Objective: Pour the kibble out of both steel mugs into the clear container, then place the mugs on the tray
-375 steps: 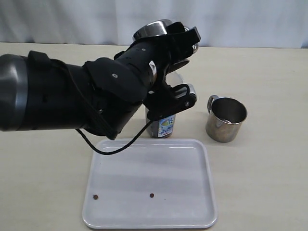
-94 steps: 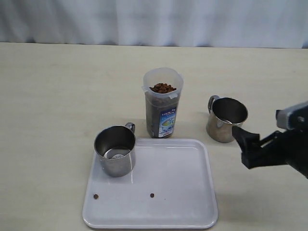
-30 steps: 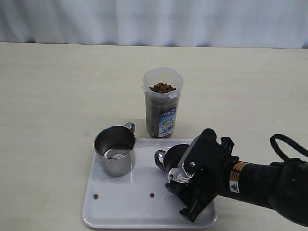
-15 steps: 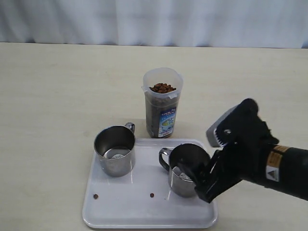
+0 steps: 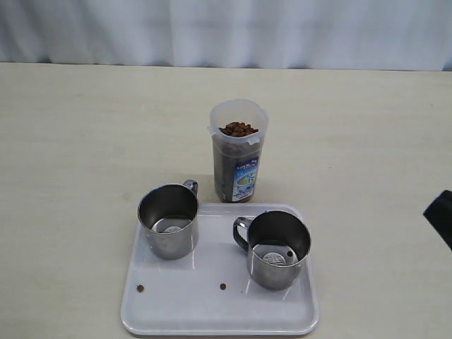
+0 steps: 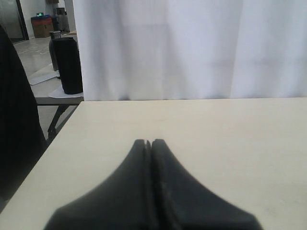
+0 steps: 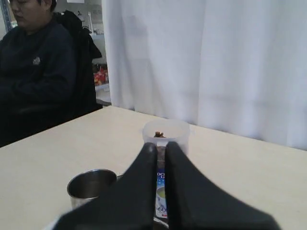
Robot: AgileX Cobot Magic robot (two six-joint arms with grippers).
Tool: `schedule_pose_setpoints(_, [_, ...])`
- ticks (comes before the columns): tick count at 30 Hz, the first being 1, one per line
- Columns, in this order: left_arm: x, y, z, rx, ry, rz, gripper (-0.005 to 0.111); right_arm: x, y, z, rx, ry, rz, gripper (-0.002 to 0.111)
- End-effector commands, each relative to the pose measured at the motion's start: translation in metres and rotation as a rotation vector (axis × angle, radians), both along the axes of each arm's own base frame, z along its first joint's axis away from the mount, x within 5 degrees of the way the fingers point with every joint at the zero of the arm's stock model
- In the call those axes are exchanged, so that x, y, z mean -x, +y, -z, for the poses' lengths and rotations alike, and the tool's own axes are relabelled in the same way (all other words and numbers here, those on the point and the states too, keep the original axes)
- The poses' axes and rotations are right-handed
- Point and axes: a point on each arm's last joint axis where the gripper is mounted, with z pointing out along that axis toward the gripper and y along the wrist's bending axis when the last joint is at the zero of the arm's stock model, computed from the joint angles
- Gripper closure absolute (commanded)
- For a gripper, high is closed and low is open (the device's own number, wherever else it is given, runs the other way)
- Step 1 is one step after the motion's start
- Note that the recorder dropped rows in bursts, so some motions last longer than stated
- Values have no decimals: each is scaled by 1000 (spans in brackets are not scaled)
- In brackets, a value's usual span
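The clear container (image 5: pixel 239 152) stands upright behind the tray, kibble (image 5: pixel 239 129) up to near its rim. Both steel mugs stand upright on the white tray (image 5: pixel 212 314): one (image 5: pixel 168 220) at its back left, the other (image 5: pixel 277 248) at right with one pellet inside. Neither gripper touches them. Only a black bit of the right arm (image 5: pixel 441 215) shows at the exterior view's right edge. My right gripper (image 7: pixel 160 146) hangs back, its fingers a narrow gap apart and empty, facing the container (image 7: pixel 175 132) and a mug (image 7: pixel 88 186). My left gripper (image 6: pixel 149 142) is shut over bare table.
Two loose pellets (image 5: pixel 140 288) (image 5: pixel 222 287) lie on the tray's front part. A seated person in dark clothes (image 7: pixel 33 72) is beyond the table's left side in the right wrist view. White curtain runs along the back.
My right gripper set the second mug on the tray beside the first, let it go and withdrew to the right, almost out of the exterior view.
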Motion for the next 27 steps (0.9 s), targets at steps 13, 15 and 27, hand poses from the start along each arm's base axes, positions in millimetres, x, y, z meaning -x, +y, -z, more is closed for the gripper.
schedule_pose_setpoints(13, [0, -1, -1, 4, -14, 10, 107, -1, -19, 1, -40, -74, 260, 104])
schedule_pose_setpoints(15, [0, -1, -1, 4, -14, 10, 107, -6, -32, 1, -30, -77, 521, 104])
schedule_pose_setpoints(27, [0, -1, -1, 4, -14, 10, 107, -9, -47, 25, 24, 95, 802, 104])
